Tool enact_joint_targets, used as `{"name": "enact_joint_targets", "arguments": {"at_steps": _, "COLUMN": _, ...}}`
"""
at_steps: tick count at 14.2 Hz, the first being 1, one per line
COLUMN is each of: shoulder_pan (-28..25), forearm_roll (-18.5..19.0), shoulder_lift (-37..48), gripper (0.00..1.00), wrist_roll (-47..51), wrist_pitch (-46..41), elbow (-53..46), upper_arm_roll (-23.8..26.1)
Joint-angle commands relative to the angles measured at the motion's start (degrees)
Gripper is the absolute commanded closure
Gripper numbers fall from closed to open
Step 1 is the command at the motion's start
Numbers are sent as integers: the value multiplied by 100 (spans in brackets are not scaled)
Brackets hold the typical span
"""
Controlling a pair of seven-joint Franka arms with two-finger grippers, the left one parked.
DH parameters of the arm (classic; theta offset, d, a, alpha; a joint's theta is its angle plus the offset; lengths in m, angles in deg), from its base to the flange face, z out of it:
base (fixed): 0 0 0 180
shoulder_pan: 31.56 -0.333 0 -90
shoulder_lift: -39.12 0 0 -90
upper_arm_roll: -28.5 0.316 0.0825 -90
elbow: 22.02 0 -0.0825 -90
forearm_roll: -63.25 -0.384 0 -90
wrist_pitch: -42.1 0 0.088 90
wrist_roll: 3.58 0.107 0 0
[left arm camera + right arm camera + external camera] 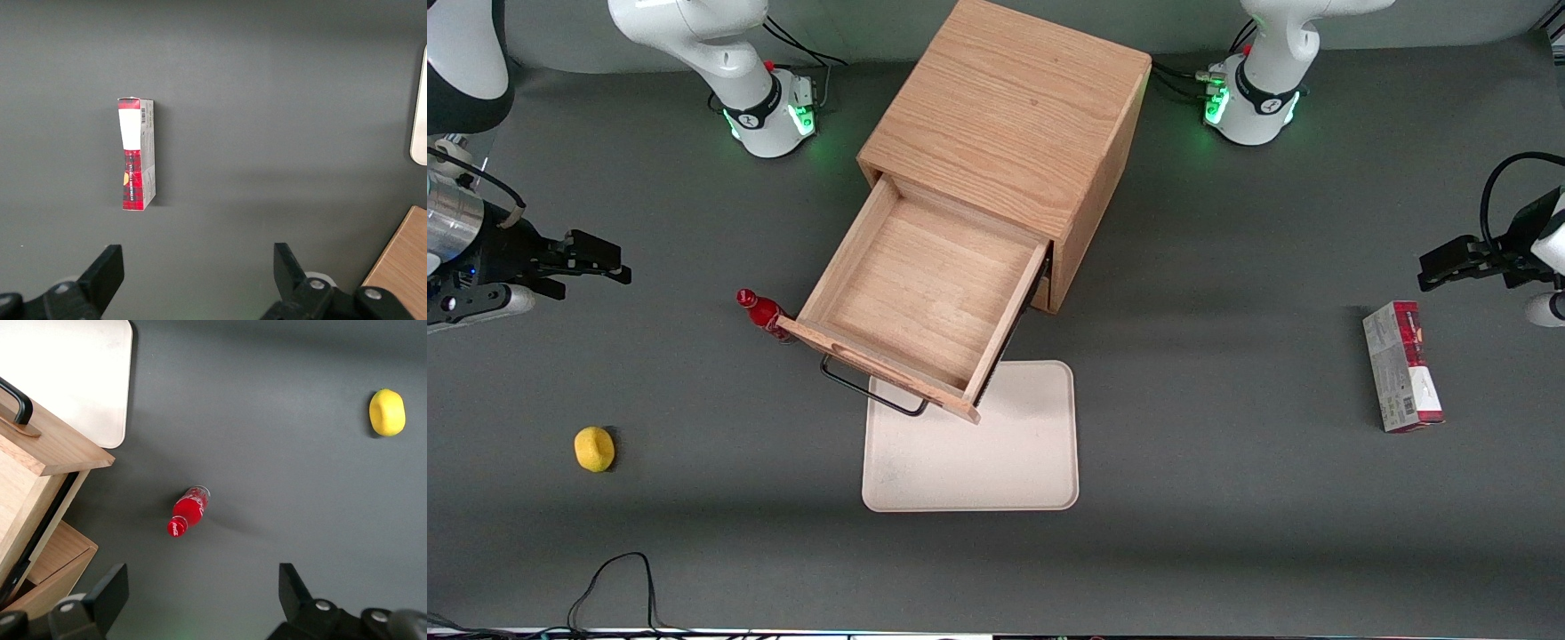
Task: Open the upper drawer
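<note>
Gripper point(609, 263) spread, empty, at 9 o'clock of upper drawer point(925, 293) | drawer stiff, free-sliding; grasp black handle point(869, 391).

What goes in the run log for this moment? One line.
upper drawer: pulled out, empty | gripper: open, clear of black handle, toward working arm's end

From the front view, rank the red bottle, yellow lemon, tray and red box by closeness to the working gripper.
From the gripper, open at the working arm's end:
1. Red bottle, beside the upper drawer.
2. Yellow lemon, nearer the camera.
3. Tray, below the drawer.
4. Red box, parked arm's end.
</note>
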Motion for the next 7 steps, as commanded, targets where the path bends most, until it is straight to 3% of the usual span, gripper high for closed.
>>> {"name": "enact_joint_targets", "arguments": {"at_steps": 1, "shoulder_pan": 445, "forearm_roll": 102, "shoulder_lift": 64, "gripper": 0, "wrist_roll": 200, "wrist_pitch": -134, "elbow": -89, "upper_arm_roll": 664}}
{"name": "enact_joint_targets", "arguments": {"at_steps": 2, "shoulder_pan": 579, "forearm_roll": 286, "shoulder_lift": 37, "gripper": 0, "wrist_roll": 218, "wrist_pitch": -143, "elbow": -150, "upper_arm_roll": 904}}
{"name": "enact_joint_targets", "arguments": {"at_steps": 7, "shoulder_pan": 633, "forearm_roll": 350, "shoulder_lift": -7, "gripper": 0, "wrist_roll": 192, "wrist_pitch": -143, "elbow": -283, "upper_arm_roll": 889}}
